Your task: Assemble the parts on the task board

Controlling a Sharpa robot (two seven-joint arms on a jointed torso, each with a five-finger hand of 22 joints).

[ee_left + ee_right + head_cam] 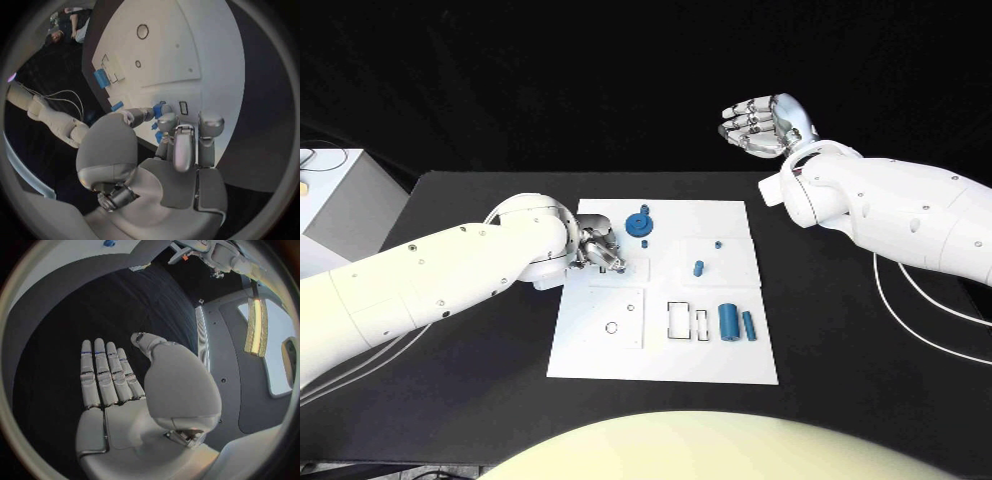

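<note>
White and flat, the task board (733, 362) lay in the middle of the black table (473, 420), its surface marked with outlined slots and a small ring. Blue parts sat on it: a round gear-like piece (640, 222) near the far edge, a small peg (698, 267) mid-board, and two cylinders (728, 321) lying side by side toward the right edge. The left hand (599, 250) hovered over the board's left side with fingers curled; whether it pinched anything could not be made out. The right hand (119, 385) was raised off beyond the table, palm flat, fingers straight together, holding nothing.
</note>
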